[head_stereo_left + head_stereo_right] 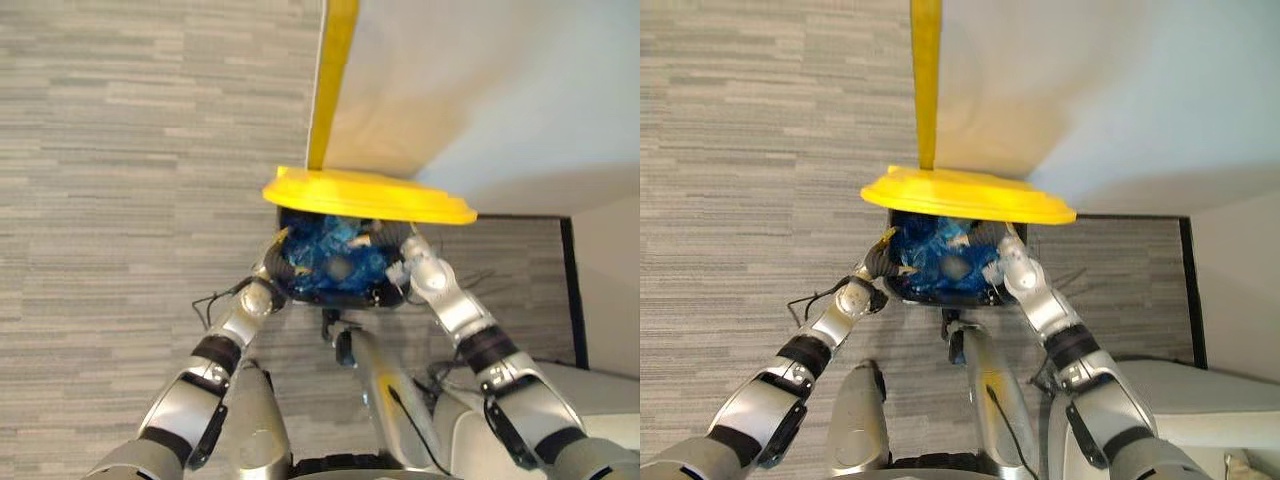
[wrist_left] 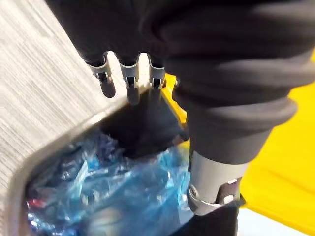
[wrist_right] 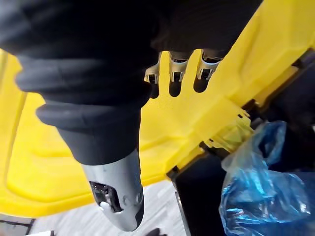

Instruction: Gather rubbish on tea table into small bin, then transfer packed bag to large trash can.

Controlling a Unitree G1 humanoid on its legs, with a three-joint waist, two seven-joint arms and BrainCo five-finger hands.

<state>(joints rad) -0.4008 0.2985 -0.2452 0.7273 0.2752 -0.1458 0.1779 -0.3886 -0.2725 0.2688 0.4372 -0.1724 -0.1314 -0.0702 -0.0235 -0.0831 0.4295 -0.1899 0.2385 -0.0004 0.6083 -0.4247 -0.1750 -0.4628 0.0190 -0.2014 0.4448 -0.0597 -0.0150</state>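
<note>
The blue bag (image 1: 330,262) sits crumpled inside the black trash can (image 1: 342,298), whose yellow lid (image 1: 370,195) stands raised at the bag's 12 o'clock. The left hand (image 2: 214,177) is at 9 o'clock: its relaxed fingers hang over the can's rim, thumb apart, holding nothing. The right hand (image 3: 118,191) is at 3 o'clock, its loose fingers toward the lid's underside (its wrist view alone shows the lid's yellow hinge piece (image 3: 226,130)). Grey carpet (image 1: 120,150) lies around.

Silver-grey arms (image 1: 455,310), blk ribbed wrist covers (image 2: 231,113)
</note>
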